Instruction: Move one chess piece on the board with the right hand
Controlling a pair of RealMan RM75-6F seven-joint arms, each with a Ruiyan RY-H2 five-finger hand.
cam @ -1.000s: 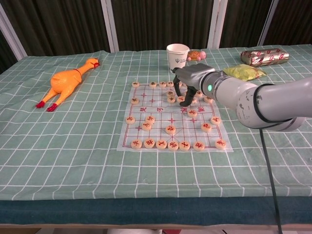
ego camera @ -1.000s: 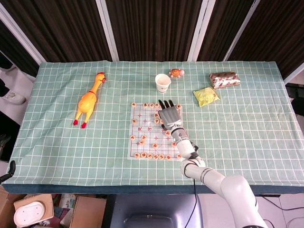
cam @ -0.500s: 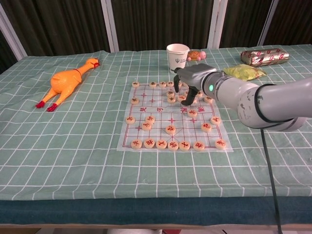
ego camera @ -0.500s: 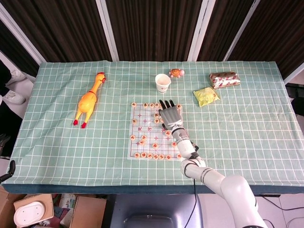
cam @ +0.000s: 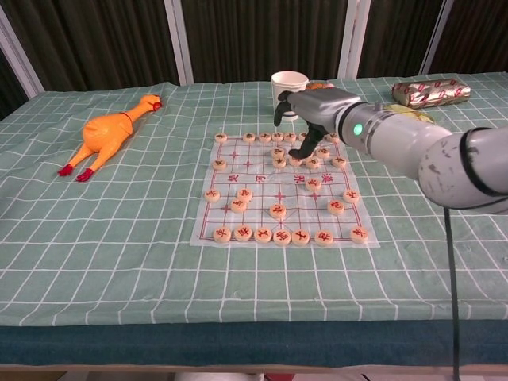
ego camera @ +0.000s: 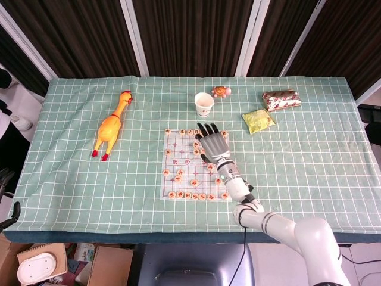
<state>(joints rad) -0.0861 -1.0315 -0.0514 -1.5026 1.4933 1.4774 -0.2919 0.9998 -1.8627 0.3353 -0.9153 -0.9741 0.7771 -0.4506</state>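
Note:
A paper chess board (ego camera: 184,156) (cam: 254,190) lies mid-table with several round wooden pieces on it. My right hand (ego camera: 212,143) (cam: 316,109) hovers over the board's far right part, fingers spread and pointing down, with nothing held in it. Its fingertips hang just above a piece (cam: 296,161) in the second far row and do not touch it. More pieces line the near row (cam: 272,235) and the far row (cam: 249,137). The left hand shows only at the left edge of the head view.
A yellow rubber chicken (ego camera: 111,125) (cam: 111,131) lies left of the board. A paper cup (ego camera: 203,103) (cam: 288,83) and a small toy turtle (ego camera: 221,92) stand just beyond it. A yellow-green snack bag (ego camera: 258,121) and a brown packet (ego camera: 281,99) (cam: 430,91) lie far right.
My right hand has lifted off the piece its fingers were touching and risen almost straight up. The pieces stay flat on the board.

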